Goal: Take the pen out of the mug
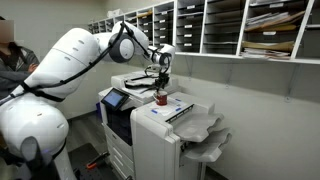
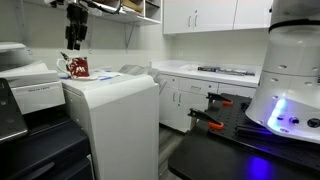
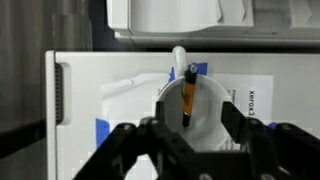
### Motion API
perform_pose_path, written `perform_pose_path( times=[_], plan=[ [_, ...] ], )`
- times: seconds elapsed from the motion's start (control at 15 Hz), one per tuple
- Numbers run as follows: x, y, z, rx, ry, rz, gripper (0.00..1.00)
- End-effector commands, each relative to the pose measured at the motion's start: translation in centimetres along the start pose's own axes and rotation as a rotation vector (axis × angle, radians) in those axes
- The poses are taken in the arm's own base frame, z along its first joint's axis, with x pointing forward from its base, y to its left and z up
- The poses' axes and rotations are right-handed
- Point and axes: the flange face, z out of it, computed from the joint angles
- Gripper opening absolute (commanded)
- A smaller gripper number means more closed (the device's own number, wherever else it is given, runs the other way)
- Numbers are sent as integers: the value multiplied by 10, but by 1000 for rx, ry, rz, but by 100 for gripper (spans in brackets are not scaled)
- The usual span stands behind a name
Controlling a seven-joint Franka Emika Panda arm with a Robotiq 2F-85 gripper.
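Note:
The small dark red mug (image 1: 160,98) stands on top of the white printer (image 1: 160,130); it also shows in an exterior view (image 2: 78,67). In the wrist view I look straight down into the mug's white inside (image 3: 208,112). The pen (image 3: 187,95), orange with dark ends, leans inside it. My gripper (image 3: 192,122) is open and hangs directly above the mug, with one finger on each side of the rim and apart from the pen. The gripper shows above the mug in both exterior views (image 1: 162,74) (image 2: 75,42).
Paper sheets with blue tape (image 3: 120,105) lie under the mug on the printer top. A larger copier (image 1: 120,100) stands beside the printer. Wall shelves with paper slots (image 1: 220,25) are behind. A counter with white cabinets (image 2: 200,70) stands across the room.

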Motion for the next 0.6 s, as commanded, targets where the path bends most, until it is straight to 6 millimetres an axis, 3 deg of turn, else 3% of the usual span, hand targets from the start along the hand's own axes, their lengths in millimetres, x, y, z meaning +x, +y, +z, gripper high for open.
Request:
perform_pose_path(
  times=[0.0, 0.4, 0.53],
  plan=[
    [-5, -11, 4, -4, -72, 183, 58],
    [-3, -13, 14, -2, -70, 211, 47],
    [0, -14, 15, -8, -76, 207, 53]
  ],
)
